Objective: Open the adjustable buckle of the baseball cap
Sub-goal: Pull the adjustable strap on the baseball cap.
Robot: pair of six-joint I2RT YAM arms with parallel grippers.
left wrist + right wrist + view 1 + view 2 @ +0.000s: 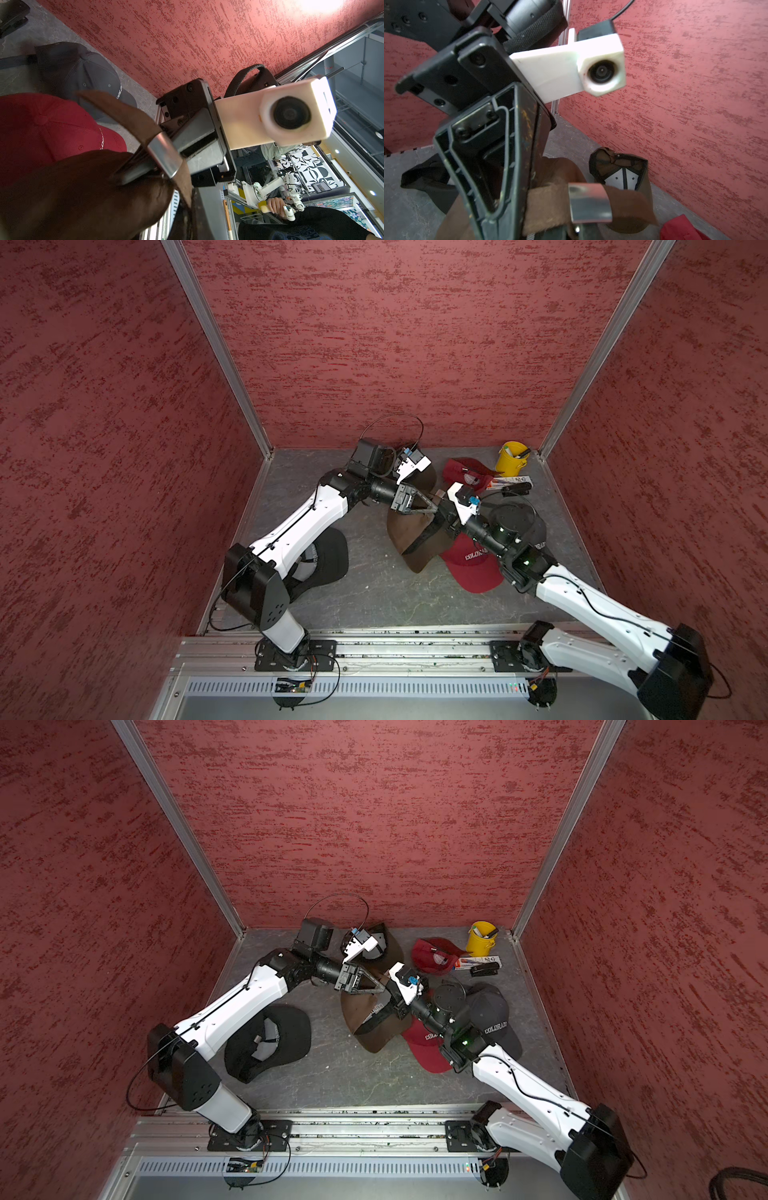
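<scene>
A brown cap (409, 539) with a silver buckle (166, 153) at the black left claw (434, 510); beside it a maroon cap (473, 572) lettered white; beyond, a yellow pail (511, 460); walls (415, 344) mottled red.

Floor (374, 597) front centre free; red cap (473, 572), yellow bucket (509, 462) crowd right.

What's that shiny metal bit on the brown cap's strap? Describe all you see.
The buckle is a curved band of shiny silver metal, wrapped round the suede-like strap of the brown cap and held off the table. The left gripper is shut on the strap beside it; the right gripper seems shut on its edge.
</scene>
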